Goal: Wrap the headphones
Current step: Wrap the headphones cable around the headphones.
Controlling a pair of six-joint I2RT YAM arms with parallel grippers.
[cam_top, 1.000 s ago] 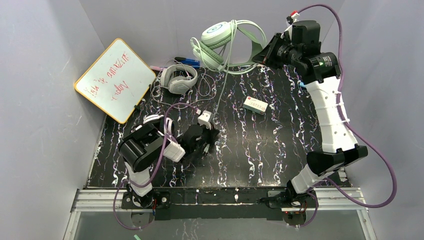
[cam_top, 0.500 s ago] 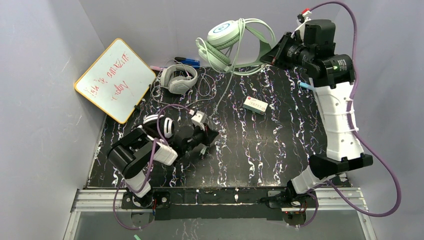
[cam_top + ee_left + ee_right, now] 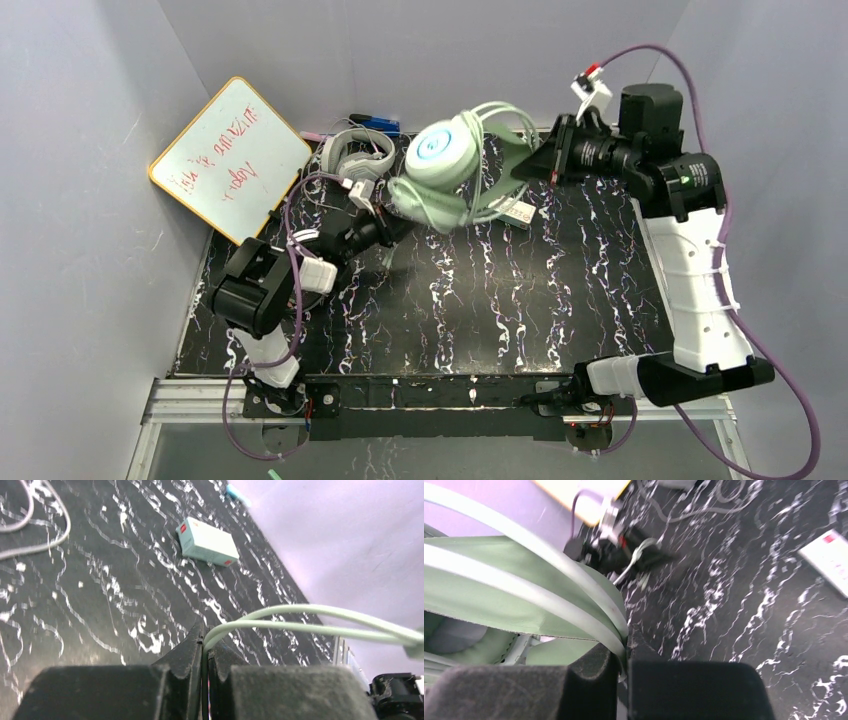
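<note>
The mint-green headset (image 3: pixel 445 160) hangs in the air over the far half of the table, held by its headband (image 3: pixel 524 585) in the right gripper (image 3: pixel 532 163). That gripper's 2 fingers are clamped together on the band's edge, and the ear cups hang to its left. The right wrist view shows the pinch close up, with the band sweeping up and away to the left of the fingers. The overhead view shows only the gripper's tip meeting the band.

The headset's pale cable (image 3: pixel 310 620) runs down to the left gripper (image 3: pixel 390 228), which sits below and left of the cups. Only the left wrist view makes this grip plain: a doubled loop of cable is nipped between the closed fingers.

Ahead of the left gripper a small white box (image 3: pixel 207 542) lies on the black marbled table (image 3: pixel 520 300). From above, the headset partly hides this box. Beyond the left gripper in the overhead view sits the light grey headset (image 3: pixel 358 155). Farther to its left a whiteboard (image 3: pixel 230 160) leans against the wall.
</note>
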